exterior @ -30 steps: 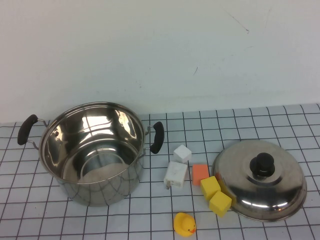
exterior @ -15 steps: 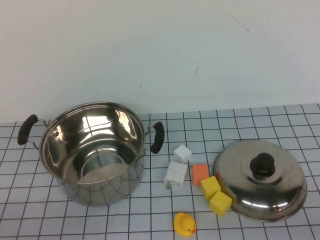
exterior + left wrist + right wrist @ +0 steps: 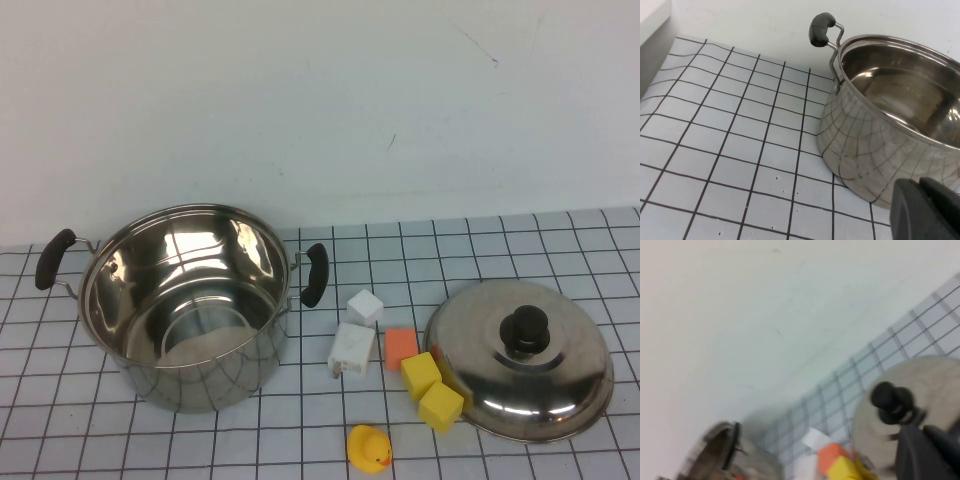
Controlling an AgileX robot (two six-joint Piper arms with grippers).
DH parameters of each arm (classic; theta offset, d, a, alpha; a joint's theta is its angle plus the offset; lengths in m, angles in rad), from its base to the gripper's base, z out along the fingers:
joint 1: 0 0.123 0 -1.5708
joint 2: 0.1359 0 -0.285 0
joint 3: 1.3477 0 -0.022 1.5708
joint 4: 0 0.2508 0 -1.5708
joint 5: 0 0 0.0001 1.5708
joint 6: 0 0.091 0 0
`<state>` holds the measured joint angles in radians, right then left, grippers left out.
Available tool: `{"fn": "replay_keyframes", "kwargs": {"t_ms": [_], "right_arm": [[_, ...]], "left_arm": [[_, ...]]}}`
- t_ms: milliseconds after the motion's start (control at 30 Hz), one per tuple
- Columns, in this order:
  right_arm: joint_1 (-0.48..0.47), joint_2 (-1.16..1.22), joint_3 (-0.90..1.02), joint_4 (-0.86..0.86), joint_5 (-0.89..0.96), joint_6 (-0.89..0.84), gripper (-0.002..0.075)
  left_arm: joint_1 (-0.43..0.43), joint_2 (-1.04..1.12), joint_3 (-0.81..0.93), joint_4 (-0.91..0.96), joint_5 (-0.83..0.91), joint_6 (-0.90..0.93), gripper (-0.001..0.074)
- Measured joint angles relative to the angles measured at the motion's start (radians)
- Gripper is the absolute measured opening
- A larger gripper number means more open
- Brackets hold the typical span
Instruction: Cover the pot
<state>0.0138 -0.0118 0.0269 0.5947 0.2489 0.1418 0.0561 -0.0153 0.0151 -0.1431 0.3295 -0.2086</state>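
Standing uncovered, pot (image 3: pixel 185 305); left tool (image 3: pixel 927 210) beside it, right tool (image 3: pixel 930 452) near lid (image 3: pixel 520 360), grips untellable

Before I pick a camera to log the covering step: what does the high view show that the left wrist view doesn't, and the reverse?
Only the high view shows the lid lying knob-up on the table, two white blocks, an orange block, two yellow blocks and the rubber duck; neither gripper appears there. Only the left wrist view shows the left gripper, low beside the pot's wall; the right gripper shows only in the right wrist view, near the lid. Both share the uncovered pot and the gridded table.
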Motion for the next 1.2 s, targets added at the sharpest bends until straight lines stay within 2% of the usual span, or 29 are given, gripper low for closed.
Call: {"fn": "replay_keyframes", "kwargs": {"t_ms": [100, 233, 633, 733, 867, 1033, 1200], "right_arm": [[0.0, 0.0, 0.0, 0.076, -0.017, -0.016, -0.0002], [0.0, 0.0, 0.0, 0.059, -0.023, -0.195, -0.0002], [0.0, 0.0, 0.0, 0.041, -0.027, -0.45, -0.0002], [0.0, 0.0, -0.038, -0.112, -0.027, -0.377, -0.0002], [0.0, 0.048, -0.105, -0.394, -0.106, -0.105, -0.0002], [0.009, 0.278, -0.12, -0.486, -0.316, 0.016, -0.0002], [0.116, 0.6, -0.12, -0.583, -0.665, 0.079, 0.0022]], "left_arm": [[0.0, 0.0, 0.0, 0.0, 0.0, 0.0, -0.0003], [0.0, 0.0, 0.0, 0.0, 0.0, 0.004, -0.0003], [0.0, 0.0, 0.0, 0.0, 0.0, 0.004, -0.0003], [0.0, 0.0, 0.0, 0.0, 0.0, 0.004, -0.0003], [0.0, 0.0, 0.0, 0.0, 0.0, 0.004, -0.0003], [0.0, 0.0, 0.0, 0.0, 0.0, 0.004, -0.0003], [0.0, 0.0, 0.0, 0.0, 0.0, 0.004, -0.0003]]}}
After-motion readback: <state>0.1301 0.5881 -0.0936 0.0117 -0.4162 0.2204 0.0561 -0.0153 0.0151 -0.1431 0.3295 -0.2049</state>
